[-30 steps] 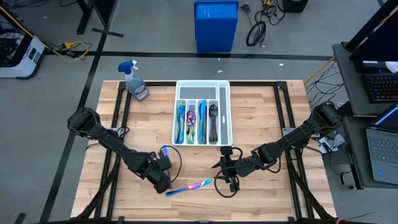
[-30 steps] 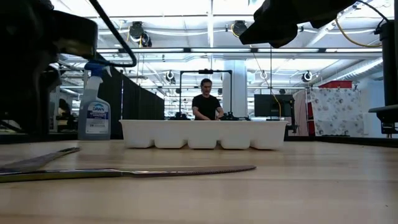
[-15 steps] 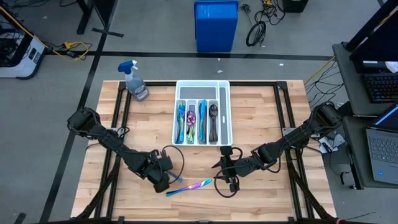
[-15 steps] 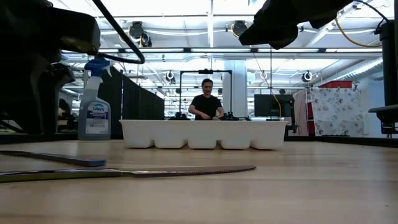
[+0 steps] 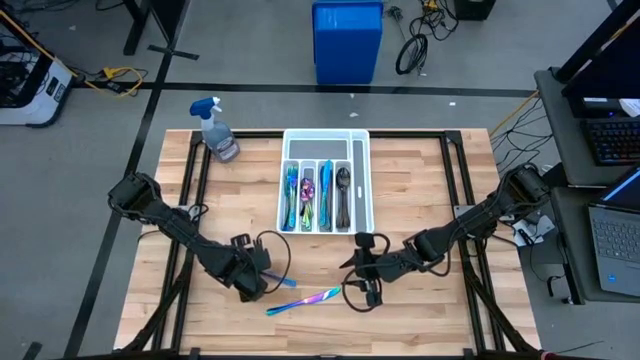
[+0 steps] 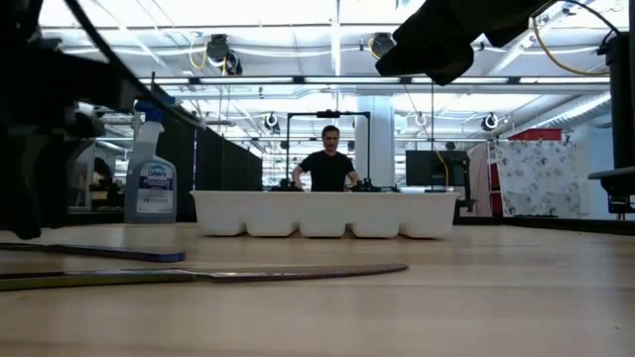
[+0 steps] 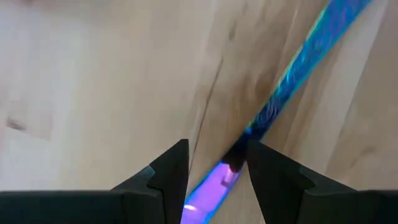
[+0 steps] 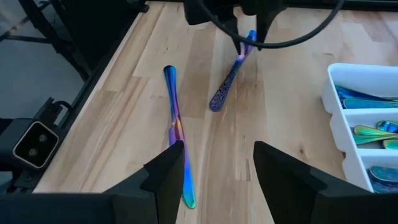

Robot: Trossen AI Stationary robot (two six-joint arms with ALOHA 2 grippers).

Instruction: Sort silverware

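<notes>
My left gripper [image 5: 250, 284] is at the table's near left, pointing down and part open over a slim blue piece of silverware [image 5: 288, 283]. Which kind of piece it is does not show. An iridescent knife [image 5: 306, 298] lies flat on the wood just nearer than it, between the two arms. My right gripper [image 5: 358, 290] hovers open at the knife's right end with nothing between its fingers [image 8: 219, 149]. More silverware lies sorted in the white tray [image 5: 283, 200] at the table's far middle. My left gripper straddles the blue piece near its purple-shining end [image 7: 231, 167] with its two parted fingers, which come from above and lie across it. The piece runs out toward the table's right, almost level. Whether its free rounded end [image 8: 215, 104] rests on the wood I cannot tell.
A spray bottle [image 5: 218, 130] stands at the far left corner of the table. A blue bin [image 5: 347, 40] is on the floor beyond the far edge. A person [image 6: 327, 169] stands in the room behind the tray [image 6: 327, 213]. Bare wood lies right of my right arm.
My left gripper has shifted slightly toward the table's left and rolled its wrist, its fingers staying part open. The blue piece has swung round with it: its free end, first slanting upward, has come down and now reaches farther toward the table's right, nearly level.
</notes>
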